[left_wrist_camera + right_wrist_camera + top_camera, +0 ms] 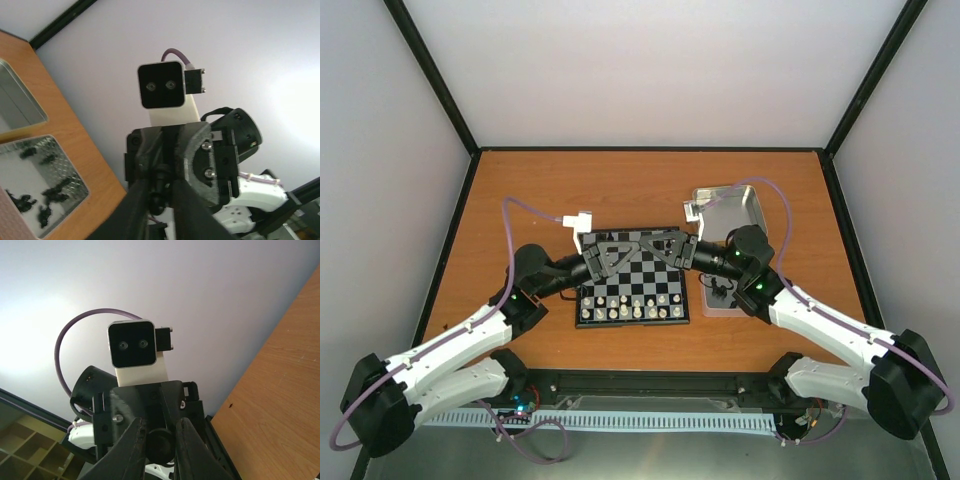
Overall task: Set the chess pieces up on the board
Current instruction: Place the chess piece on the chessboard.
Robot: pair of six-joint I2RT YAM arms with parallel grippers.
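Meeting above the board's (638, 280) far edge, the right gripper (160, 427) pinches a black chess piece (160, 445) by its round base. The left gripper (160, 176) sits nearly shut around what looks like the same piece. Right of the board lie two tins: the far tin (735, 210), and the near tin (30, 170) holding loose black pieces (55, 192), too clumped to count. White pieces (630, 308) fill two near rows.

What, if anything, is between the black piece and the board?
Nothing visible. The left gripper and right gripper hold the chess piece over the far rows of the board; they hide the squares underneath.
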